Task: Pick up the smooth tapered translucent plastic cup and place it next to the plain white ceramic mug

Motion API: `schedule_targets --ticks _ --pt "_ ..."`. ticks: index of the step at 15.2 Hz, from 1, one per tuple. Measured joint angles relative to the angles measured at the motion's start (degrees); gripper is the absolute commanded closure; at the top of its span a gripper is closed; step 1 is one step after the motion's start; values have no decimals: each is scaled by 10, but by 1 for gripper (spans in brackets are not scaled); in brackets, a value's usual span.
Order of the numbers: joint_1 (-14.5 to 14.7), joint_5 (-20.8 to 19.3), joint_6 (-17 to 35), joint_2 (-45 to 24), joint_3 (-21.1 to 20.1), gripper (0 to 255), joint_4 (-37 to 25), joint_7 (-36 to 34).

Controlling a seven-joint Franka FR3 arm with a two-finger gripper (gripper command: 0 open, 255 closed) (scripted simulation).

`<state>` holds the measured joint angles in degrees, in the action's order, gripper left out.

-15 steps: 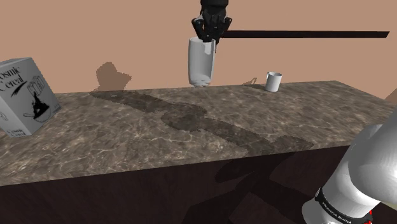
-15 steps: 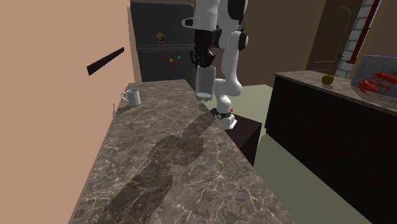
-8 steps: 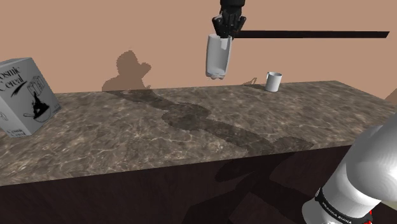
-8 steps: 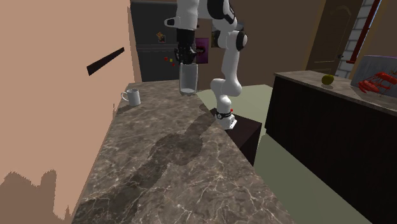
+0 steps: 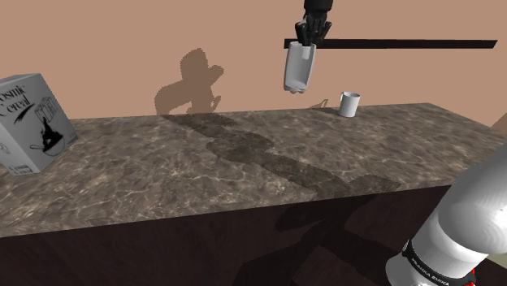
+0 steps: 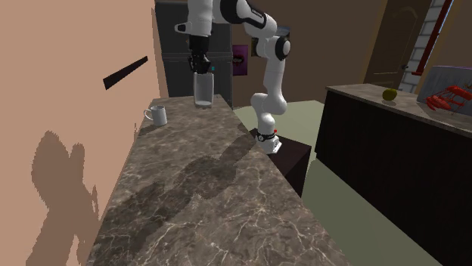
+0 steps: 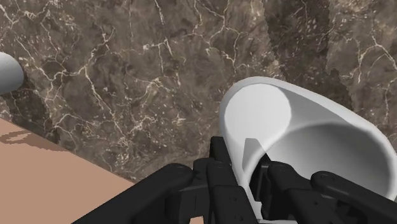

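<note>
Cup [image 5: 299,69] is up in the air, folks, hanging mouth-up from the gripper [image 5: 305,50] and well clear of the counter [image 5: 203,162]. It looks pale and see-through, narrowing towards its base. The black fingers [image 7: 219,167] are pinched on its rim. From the wrist view, one sits outside the wall and one inside the mouth, with the wall clamped between them. So that's a narrow grip, holding the cup by its edge.

Now the mug [image 5: 349,103]: small, white, standing on the counter close to the wall [image 5: 97,49]. In the shoulder view the cup hangs above it and off to the left, not touching. In the second exterior view it hangs up and to the mug's right. A thin dark shelf [image 5: 406,43] runs along the wall just behind the gripper. The arm [image 6: 266,68] arches high from its stand [image 6: 291,155] over the marbled top, and its shadow [image 5: 191,77] falls on the wall.

Away at the shoulder view's left end stands a cereal box [image 5: 28,122], well apart from everything.
</note>
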<state>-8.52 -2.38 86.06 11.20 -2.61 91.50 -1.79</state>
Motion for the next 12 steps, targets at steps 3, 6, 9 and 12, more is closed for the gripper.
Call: schedule_targets --ticks 3,6,9,12 --pt "-15 -1 3 -6 24 255 -5 39" --pt "-32 0 3 -27 50 255 -27 81" --pt "-49 3 5 -51 75 255 -51 123" --pt "-67 10 -2 -84 98 255 -93 164"
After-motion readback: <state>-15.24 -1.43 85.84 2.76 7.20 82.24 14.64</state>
